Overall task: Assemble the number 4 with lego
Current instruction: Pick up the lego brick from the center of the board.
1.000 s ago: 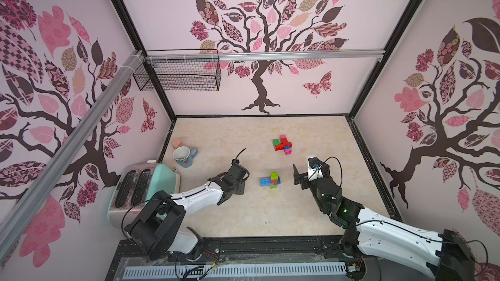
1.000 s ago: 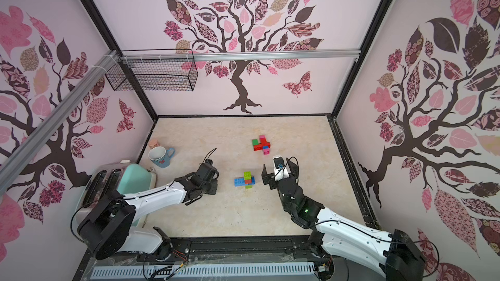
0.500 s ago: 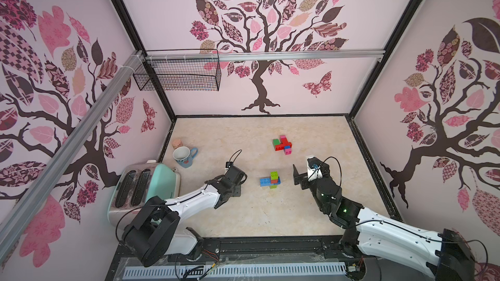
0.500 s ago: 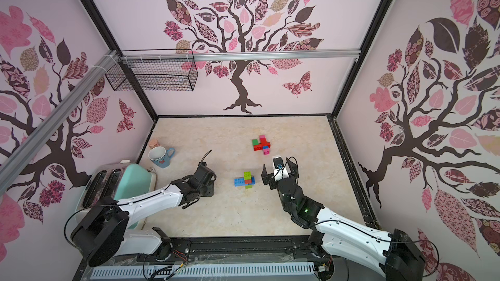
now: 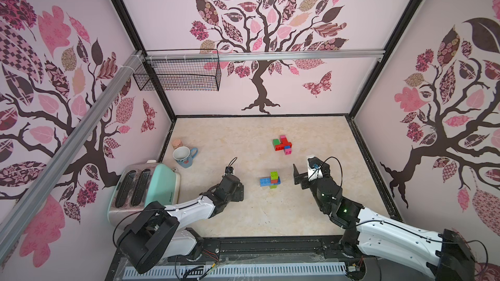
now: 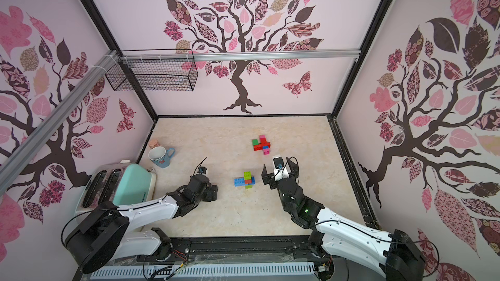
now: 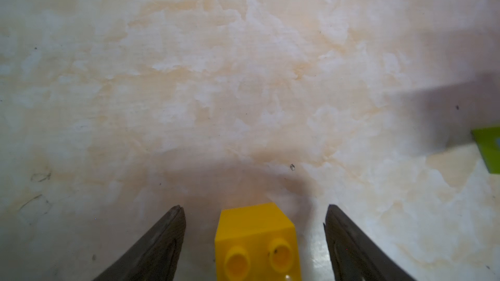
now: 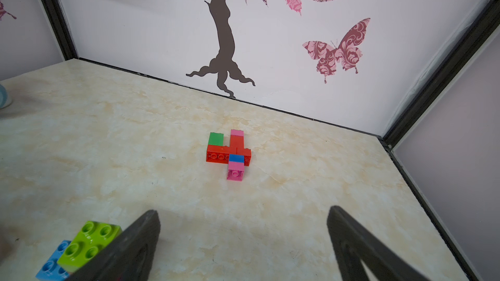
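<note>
Finding one: a flat red, green, pink and blue studded plastic brick figure [image 5: 282, 144] [image 6: 261, 145] [image 8: 230, 152] lies toward the back of the counter [image 5: 243, 136]. It has a long red crossbar with a green square at one end, crossed by a pink-red-blue-pink column, and its studs face sideways.

Finding two: a blue, lime, red and green brick cluster [image 5: 271, 180] [image 6: 245, 180] stands nearer the front, well apart from the figure. The lime brick is on top, studs up.

Finding three: a yellow square brick [image 7: 255, 239] lies on its side between the left gripper [image 7: 254, 208] fingers [image 7: 162, 239], touching neither.

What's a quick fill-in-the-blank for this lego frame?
The brick between the jaws of the open left end effector is ____.
The right end effector is ____ and holds nothing.
The mug's handle is ____.
Missing: yellow; open; blue.
</note>
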Motion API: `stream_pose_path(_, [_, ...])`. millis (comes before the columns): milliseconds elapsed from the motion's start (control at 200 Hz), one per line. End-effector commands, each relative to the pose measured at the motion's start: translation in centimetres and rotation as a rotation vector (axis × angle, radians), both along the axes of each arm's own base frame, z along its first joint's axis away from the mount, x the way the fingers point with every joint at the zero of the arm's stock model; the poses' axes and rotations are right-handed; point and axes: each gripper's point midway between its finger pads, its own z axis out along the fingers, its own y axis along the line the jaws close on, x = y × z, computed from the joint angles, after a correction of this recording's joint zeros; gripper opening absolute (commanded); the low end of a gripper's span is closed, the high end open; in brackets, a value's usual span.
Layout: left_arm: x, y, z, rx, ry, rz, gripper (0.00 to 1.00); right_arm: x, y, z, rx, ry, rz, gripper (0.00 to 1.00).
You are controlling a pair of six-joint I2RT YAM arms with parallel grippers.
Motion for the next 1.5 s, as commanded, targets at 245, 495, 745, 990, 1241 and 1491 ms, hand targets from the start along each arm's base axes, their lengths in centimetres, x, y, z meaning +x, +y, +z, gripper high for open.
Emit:
stream_pose_path(245, [-0.1,-2.1,-1.6,-0.016,0.026,-0.124,0.46,0.3,-0.1,2.1,0.024,-0.057,-0.015,1.0])
stream_pose_path(495, [-0.3,-7.2,-2.0,-0.097,0.075,-0.359,0.41,0.2,-0.3,2.1,0.012,-0.058,-0.018,0.99])
stream_pose_path(745, [-0.6,-8.3,-1.0,-0.12,0.017,-0.428,0.64,-0.1,-1.0,1.8,0.014,-0.048,-0.033,0.99])
stream_pose_path(990, [0.0,-6.8,1.3,-0.162,-0.208,-0.37,0.68,-0.1,-0.8,1.8,-0.007,-0.04,-0.027,0.99])
stream_pose_path(1241, [-0.1,-6.0,1.6,-0.193,-0.291,-0.337,0.68,0.0,-0.7,2.0,0.003,-0.049,-0.026,0.99])
stream_pose_path(1491, [-1.0,-6.7,1.8,-0.217,-0.311,-0.412,0.66,0.0,-0.5,2.2,-0.012,-0.06,-0.019,0.99])
